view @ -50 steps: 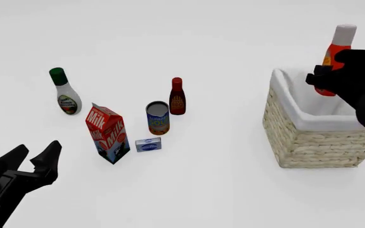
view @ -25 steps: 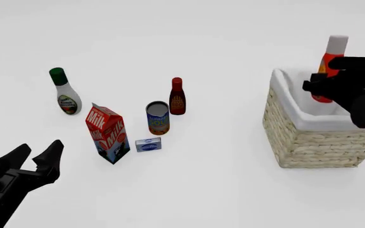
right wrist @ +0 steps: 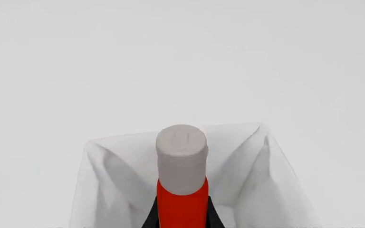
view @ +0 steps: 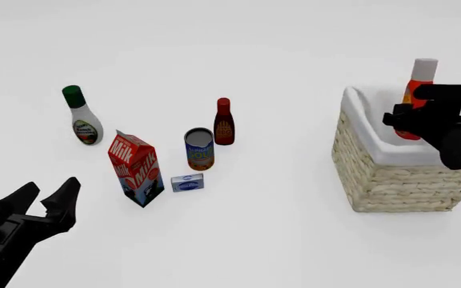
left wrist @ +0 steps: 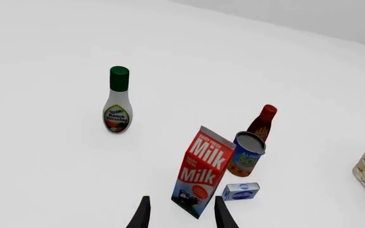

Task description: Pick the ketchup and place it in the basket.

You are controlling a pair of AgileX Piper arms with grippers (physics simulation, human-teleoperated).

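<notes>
The ketchup (view: pixel 419 84), a red-orange bottle with a tall white cap, stands upright in my right gripper (view: pixel 417 113), which is shut on its body. Its lower end hangs inside the mouth of the wicker basket (view: pixel 391 177) at the right, in view below the gripper's fingers. In the right wrist view the ketchup's cap (right wrist: pixel 181 156) rises between the dark fingers (right wrist: pixel 150 217), with the basket's white lining (right wrist: pixel 252 173) behind it. My left gripper (view: pixel 48 201) is open and empty at the near left, short of the milk carton (view: pixel 137 169).
On the left half of the table stand a white bottle with green cap (view: pixel 82 117), the milk carton (left wrist: pixel 200 176), a soup can (view: pixel 199 149), a small dark-red bottle (view: pixel 223 122) and a small blue-white box (view: pixel 187 182).
My right gripper has lowered the ketchup, so the bottle sits deeper in the basket's mouth. The left arm and the other groceries have not moved.
</notes>
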